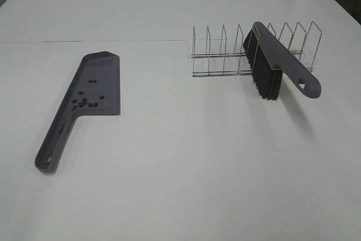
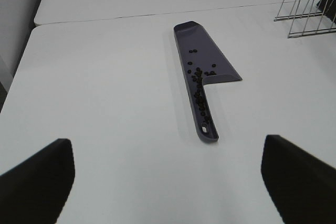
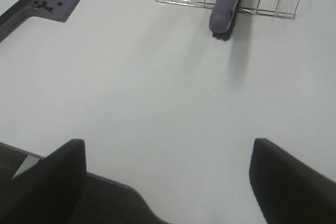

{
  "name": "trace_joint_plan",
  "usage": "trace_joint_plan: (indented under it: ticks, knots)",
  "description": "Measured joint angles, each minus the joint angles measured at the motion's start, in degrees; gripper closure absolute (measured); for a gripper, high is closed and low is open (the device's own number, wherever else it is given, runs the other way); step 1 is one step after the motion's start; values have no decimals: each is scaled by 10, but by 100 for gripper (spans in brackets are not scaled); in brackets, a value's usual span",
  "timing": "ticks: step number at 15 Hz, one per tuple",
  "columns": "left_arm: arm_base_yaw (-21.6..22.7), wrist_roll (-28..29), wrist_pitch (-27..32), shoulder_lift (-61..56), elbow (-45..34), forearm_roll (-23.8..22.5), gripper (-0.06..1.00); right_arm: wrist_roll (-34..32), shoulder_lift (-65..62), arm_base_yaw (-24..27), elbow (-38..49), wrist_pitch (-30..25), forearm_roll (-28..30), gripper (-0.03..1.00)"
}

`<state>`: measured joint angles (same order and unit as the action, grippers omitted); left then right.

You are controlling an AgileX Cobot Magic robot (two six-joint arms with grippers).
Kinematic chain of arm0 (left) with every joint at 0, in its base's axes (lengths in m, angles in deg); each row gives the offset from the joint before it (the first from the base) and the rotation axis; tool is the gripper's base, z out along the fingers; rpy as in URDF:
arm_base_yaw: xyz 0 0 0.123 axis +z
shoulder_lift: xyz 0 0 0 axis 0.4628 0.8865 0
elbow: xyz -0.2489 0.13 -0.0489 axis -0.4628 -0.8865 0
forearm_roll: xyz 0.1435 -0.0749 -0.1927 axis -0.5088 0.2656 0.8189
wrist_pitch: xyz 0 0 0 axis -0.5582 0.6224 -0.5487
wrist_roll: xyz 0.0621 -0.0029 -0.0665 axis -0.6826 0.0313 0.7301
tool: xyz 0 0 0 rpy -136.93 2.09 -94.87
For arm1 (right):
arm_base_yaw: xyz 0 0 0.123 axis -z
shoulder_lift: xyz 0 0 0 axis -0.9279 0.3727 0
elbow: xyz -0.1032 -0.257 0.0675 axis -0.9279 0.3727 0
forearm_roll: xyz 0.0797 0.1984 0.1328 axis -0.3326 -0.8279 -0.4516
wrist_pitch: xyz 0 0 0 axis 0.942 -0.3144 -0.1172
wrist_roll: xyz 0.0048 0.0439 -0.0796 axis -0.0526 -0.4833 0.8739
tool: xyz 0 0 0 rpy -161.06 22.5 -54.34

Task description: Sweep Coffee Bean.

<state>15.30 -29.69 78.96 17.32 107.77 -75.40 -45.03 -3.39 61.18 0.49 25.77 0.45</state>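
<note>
White table (image 1: 180, 184): coffee beans (image 2: 198, 80) in dustpan (image 2: 207, 56), well beyond left hand (image 2: 168, 174).

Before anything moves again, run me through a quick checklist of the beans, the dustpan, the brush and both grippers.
1. Coffee beans gathered in the dustpan: ok, they lie in the pan and down its handle channel.
2. Stray beans on the table: ok, none visible.
3. Dustpan lying flat, clear of both grippers: ok.
4. Brush parked in the wire rack: ok, it leans across the rack, handle overhanging the near side.
5. Left gripper open and empty: ok.
6. Right gripper open and empty: ok, its fingers hang over the table's near edge.
</note>
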Motion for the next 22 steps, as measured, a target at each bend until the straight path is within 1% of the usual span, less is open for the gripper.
trace_joint_plan:
  ticks: [3, 4, 7, 8, 9, 10, 14, 20, 22]
  knots:
    - [0, -1, 0, -1, 0, -2, 6, 3, -2, 0, 3, 2, 1, 18]
    - [0, -8, 0, -1, 0, -3, 6, 13, -2, 0, 8, 2, 7, 18]
    - [0, -18, 0, -1, -2, -3, 6, 11, -2, 0, 11, -3, 22, 18]
    - [0, -18, 0, -1, -3, -3, 6, -49, -2, 0, 11, -3, 42, 18]
    - [0, -18, 0, -1, -3, -3, 6, -70, -2, 0, 11, -3, 51, 18]
    - [0, -18, 0, -1, -3, -3, 6, -76, -2, 0, 11, -3, 51, 18]
    - [0, -18, 0, -1, -3, -3, 6, -61, -2, 0, 11, -3, 33, 18]
    - [1, -17, 0, -1, -3, -3, 6, -60, -11, 0, 12, -3, 33, 18]
    - [21, -17, 0, -1, -3, -3, 6, -60, -23, 0, 12, -3, 33, 18]
